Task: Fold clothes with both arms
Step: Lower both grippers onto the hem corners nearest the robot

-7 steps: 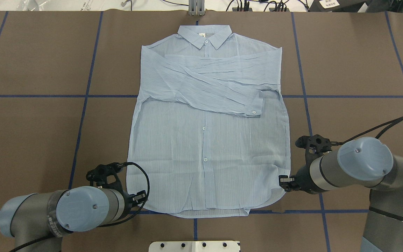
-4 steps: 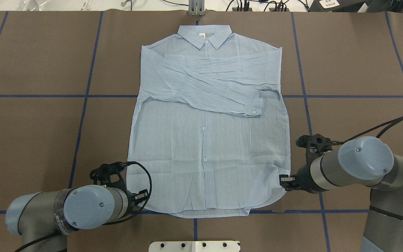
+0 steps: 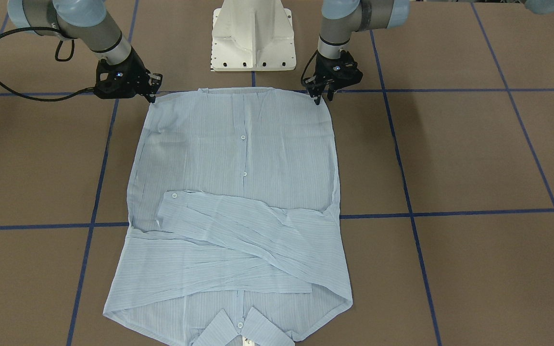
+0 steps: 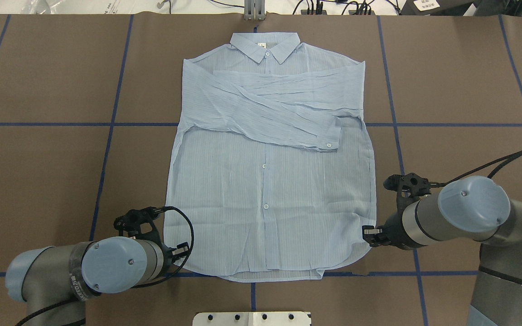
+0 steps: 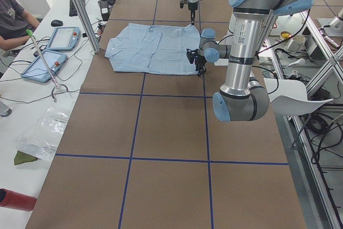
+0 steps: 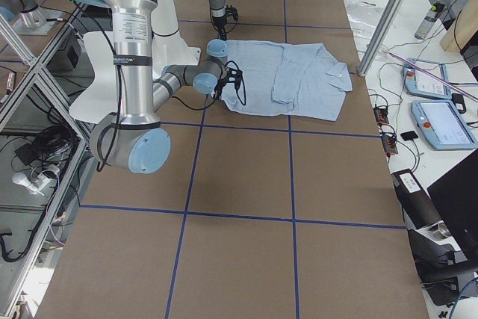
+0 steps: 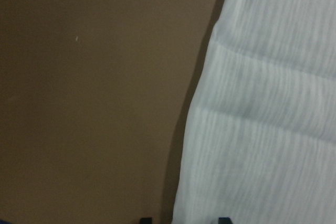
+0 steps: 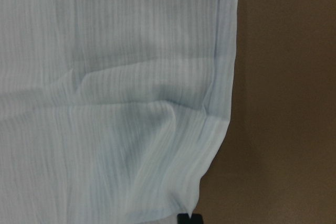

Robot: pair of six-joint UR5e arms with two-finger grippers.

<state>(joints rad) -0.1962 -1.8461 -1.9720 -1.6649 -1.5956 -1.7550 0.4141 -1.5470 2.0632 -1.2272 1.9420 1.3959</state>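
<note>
Brown paper covers the surface (image 4: 39, 181), taped into squares with blue lines, and fills the overhead view. At lower left, the silver-grey tubular left arm (image 4: 61, 276) with light blue joint caps reaches toward the centre. Its black two-finger left hand (image 4: 182, 252) sits at the lower left hem corner of the pale blue, finely striped long-sleeved shirt (image 4: 265, 194). That hand is released: in its wrist view two dark fingertips (image 7: 146, 221) show apart at the bottom edge, with the cloth's edge between them. The shirt lies flat and buttoned in the centre, with its collar (image 4: 264, 45) toward the top of the frame. Both sleeves are folded across the chest, one cuff (image 4: 329, 138) on top at centre right. At lower right, the matching right arm (image 4: 460, 213) points leftward. Its black right hand (image 4: 365, 235) is at the shirt's right edge, just above the hem corner. It looks clenched on that edge: in its wrist view the fabric puckers toward a single dark tip at the bottom.
</note>
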